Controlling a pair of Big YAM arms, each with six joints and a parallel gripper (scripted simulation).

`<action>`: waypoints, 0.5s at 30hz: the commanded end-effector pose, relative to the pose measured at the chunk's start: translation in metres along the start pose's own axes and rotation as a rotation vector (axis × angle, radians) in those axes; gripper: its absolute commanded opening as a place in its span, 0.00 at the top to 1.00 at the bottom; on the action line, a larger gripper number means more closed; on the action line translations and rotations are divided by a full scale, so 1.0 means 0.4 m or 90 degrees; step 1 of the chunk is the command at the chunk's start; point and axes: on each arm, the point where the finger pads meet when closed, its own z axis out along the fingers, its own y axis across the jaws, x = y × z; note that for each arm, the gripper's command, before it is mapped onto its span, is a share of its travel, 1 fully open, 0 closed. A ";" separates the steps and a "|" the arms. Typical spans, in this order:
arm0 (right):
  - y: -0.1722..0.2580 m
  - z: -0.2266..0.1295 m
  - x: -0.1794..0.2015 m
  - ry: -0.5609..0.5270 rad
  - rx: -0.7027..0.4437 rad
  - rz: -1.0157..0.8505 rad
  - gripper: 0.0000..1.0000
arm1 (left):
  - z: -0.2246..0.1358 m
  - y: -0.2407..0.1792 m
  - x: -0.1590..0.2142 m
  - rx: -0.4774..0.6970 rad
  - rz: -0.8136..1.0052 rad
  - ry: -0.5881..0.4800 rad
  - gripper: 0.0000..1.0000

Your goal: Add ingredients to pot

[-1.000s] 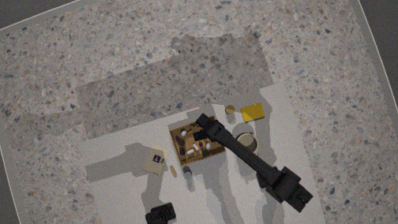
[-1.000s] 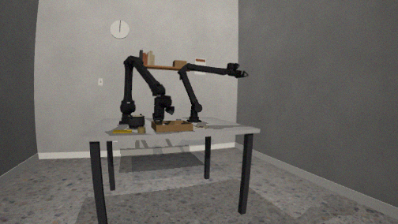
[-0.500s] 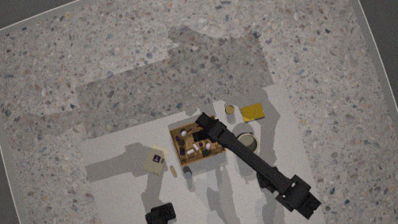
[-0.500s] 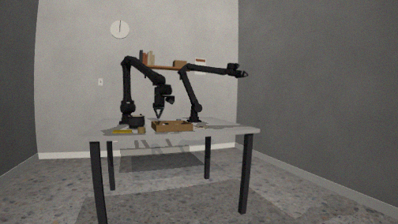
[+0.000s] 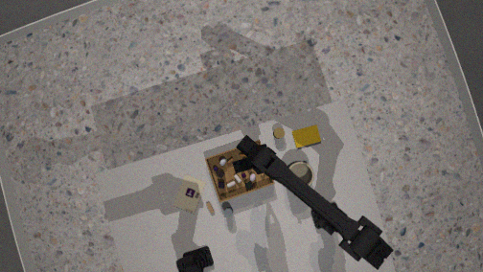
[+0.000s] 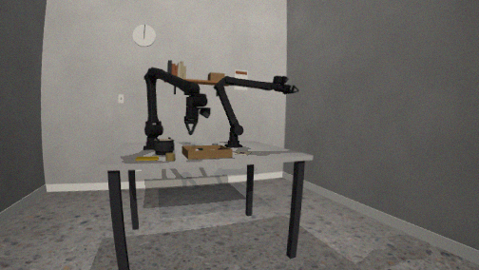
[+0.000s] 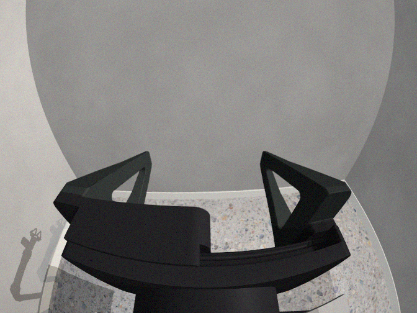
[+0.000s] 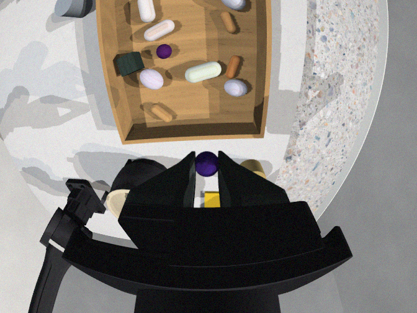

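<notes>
My right gripper point(image 8: 206, 157) point(image 6: 190, 132) is shut on a dark purple ball point(image 8: 206, 164), in the air beyond the near end of the wooden tray point(image 8: 193, 139) point(image 6: 209, 153) in the right wrist view. The tray holds another purple ball point(image 8: 164, 51), a dark green block point(image 8: 129, 63), a pale green capsule point(image 8: 203, 71), white capsules, pale egg shapes and orange-brown pieces. The dark pot point(image 5: 301, 172) point(image 6: 164, 146) point(image 8: 139, 173) stands upright beside the tray; its contents are unclear. The recipe card point(image 5: 187, 200) is too small to read. My left gripper point(image 7: 205, 157) point(image 6: 296, 89) is open and empty, raised high away from the tray.
A yellow block point(image 5: 307, 136) point(image 6: 147, 159) and a tan cylinder point(image 5: 279, 132) point(image 6: 170, 157) stand near the pot. A grey cylinder point(image 5: 227, 209) point(image 8: 72, 8) and a small tan piece point(image 5: 210, 208) lie between tray and card. The right arm extends above the pot area.
</notes>
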 end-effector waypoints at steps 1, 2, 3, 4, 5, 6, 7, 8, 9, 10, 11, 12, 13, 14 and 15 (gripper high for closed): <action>0.002 -0.014 -0.010 -0.006 0.007 -0.001 1.00 | -0.023 0.024 -0.064 -0.011 -0.011 -0.035 0.00; -0.003 -0.019 -0.013 -0.008 0.009 -0.001 1.00 | -0.023 0.024 -0.064 -0.011 -0.011 -0.035 0.00; -0.004 -0.020 -0.014 -0.008 0.010 -0.001 1.00 | -0.023 0.024 -0.064 -0.011 -0.011 -0.035 0.00; -0.004 -0.020 -0.014 -0.008 0.010 -0.001 1.00 | -0.023 0.024 -0.064 -0.011 -0.011 -0.035 0.00; -0.003 -0.020 -0.013 -0.008 0.010 -0.001 1.00 | -0.023 0.024 -0.064 -0.011 -0.011 -0.035 0.00; 0.001 -0.018 -0.009 -0.007 0.009 -0.001 1.00 | -0.023 0.024 -0.064 -0.011 -0.011 -0.035 0.00; 0.004 -0.023 -0.004 -0.009 0.012 -0.001 1.00 | -0.023 0.024 -0.064 -0.011 -0.011 -0.035 0.00; 0.003 -0.025 0.001 -0.010 0.013 -0.001 1.00 | -0.023 0.024 -0.064 -0.011 -0.011 -0.035 0.00; 0.002 -0.025 0.010 -0.010 0.014 -0.001 1.00 | -0.023 0.024 -0.064 -0.011 -0.011 -0.035 0.00; 0.003 -0.024 0.018 -0.011 0.014 0.000 1.00 | -0.023 0.024 -0.064 -0.011 -0.011 -0.035 0.00; 0.007 -0.024 0.025 -0.011 0.014 0.000 1.00 | -0.023 0.024 -0.064 -0.011 -0.011 -0.035 0.00; 0.013 -0.024 0.033 -0.011 0.015 0.000 1.00 | -0.023 0.024 -0.064 -0.011 -0.011 -0.035 0.00; 0.020 -0.023 0.043 -0.011 0.015 0.000 1.00 | -0.023 0.024 -0.064 -0.011 -0.011 -0.035 0.00; 0.028 -0.023 0.054 -0.010 0.014 0.000 1.00 | -0.023 0.024 -0.064 -0.011 -0.011 -0.035 0.00; 0.038 -0.022 0.068 -0.010 0.014 0.000 1.00 | -0.023 0.024 -0.064 -0.011 -0.011 -0.035 0.00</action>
